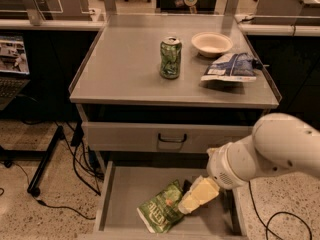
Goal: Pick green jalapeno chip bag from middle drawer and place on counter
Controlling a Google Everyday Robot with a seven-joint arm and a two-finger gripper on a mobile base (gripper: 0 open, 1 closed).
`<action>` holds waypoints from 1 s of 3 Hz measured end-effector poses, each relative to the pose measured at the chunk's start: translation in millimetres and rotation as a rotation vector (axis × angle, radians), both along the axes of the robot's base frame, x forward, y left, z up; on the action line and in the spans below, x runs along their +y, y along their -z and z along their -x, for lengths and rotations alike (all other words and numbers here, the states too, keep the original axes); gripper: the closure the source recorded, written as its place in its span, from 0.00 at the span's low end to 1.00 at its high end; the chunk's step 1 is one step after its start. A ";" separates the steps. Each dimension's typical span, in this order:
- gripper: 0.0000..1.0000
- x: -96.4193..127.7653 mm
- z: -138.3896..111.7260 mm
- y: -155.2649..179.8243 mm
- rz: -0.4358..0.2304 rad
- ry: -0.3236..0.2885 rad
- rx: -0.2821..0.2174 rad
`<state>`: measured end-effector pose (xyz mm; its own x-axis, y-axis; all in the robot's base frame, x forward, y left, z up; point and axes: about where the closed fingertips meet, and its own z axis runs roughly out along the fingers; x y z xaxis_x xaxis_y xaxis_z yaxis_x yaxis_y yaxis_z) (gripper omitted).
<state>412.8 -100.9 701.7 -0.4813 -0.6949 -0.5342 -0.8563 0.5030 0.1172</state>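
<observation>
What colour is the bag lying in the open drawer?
The chip bag is green with white lettering, camera view; the end effector is by its right edge.

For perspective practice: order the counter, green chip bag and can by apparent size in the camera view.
1. counter
2. green chip bag, tool at its edge, in the drawer
3. can, though farther off

The counter (125, 69) is smooth matt grey metal, and the open drawer (122, 194) has the same dull finish. The green chip bag (159, 213) is crinkled glossy film (so is the blue-and-white bag (230, 66)). The can (170, 58) is shiny metal. The gripper (186, 206), smooth cream plastic, hangs in the drawer at the chip bag's right edge, below a smooth white arm (280, 146).
</observation>
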 end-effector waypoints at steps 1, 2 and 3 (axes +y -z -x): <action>0.00 1.8 -1.4 55.0 0.001 0.077 0.012; 0.00 0.0 -10.2 105.1 0.009 0.121 0.059; 0.00 1.1 -12.2 111.7 0.006 0.127 0.065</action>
<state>425.0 -99.8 590.0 -0.5987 -0.6294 -0.4953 -0.7767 0.6074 0.1670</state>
